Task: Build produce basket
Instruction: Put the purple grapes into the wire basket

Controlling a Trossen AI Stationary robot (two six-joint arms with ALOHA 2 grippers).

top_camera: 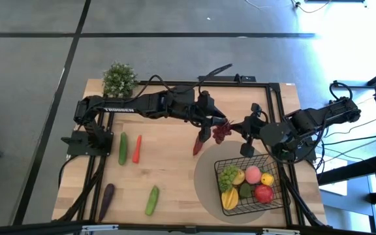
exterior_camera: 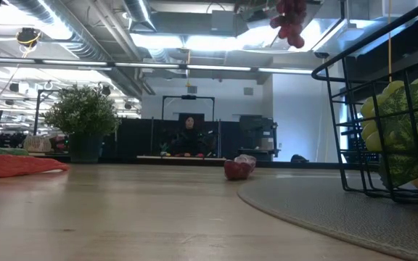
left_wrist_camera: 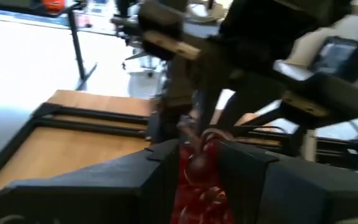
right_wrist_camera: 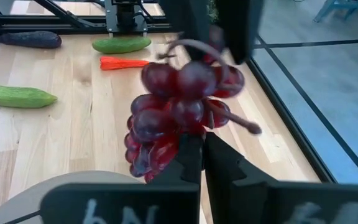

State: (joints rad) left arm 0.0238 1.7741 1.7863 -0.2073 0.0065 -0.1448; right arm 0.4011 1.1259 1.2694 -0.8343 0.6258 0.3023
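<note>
My right gripper is shut on the dark red grapes (top_camera: 222, 132), high over the table's middle; the grapes also show at the top of the low view (exterior_camera: 289, 22). My left gripper (right_wrist_camera: 202, 146) is opening and stands right at the bunch (right_wrist_camera: 179, 112). The black wire basket (top_camera: 276, 163) stands on a grey round mat at the near right. It holds green grapes, a peach, a lemon, a red apple and other produce. A small red piece of produce (top_camera: 198, 145) lies on the table beside the mat. My right gripper pinches the top of the bunch, near its stem (right_wrist_camera: 188, 48), between its two fingers (right_wrist_camera: 238, 31). The fingers come from above, slanting down from the table's right. The bunch hangs below them, clear of the table.
On the left half of the table lie a cucumber (top_camera: 122, 149), a carrot (top_camera: 136, 149), an eggplant (top_camera: 106, 196) and a second cucumber (top_camera: 152, 199). A potted plant (top_camera: 119, 79) stands at the far left corner. A black frame runs along the table's edges.
</note>
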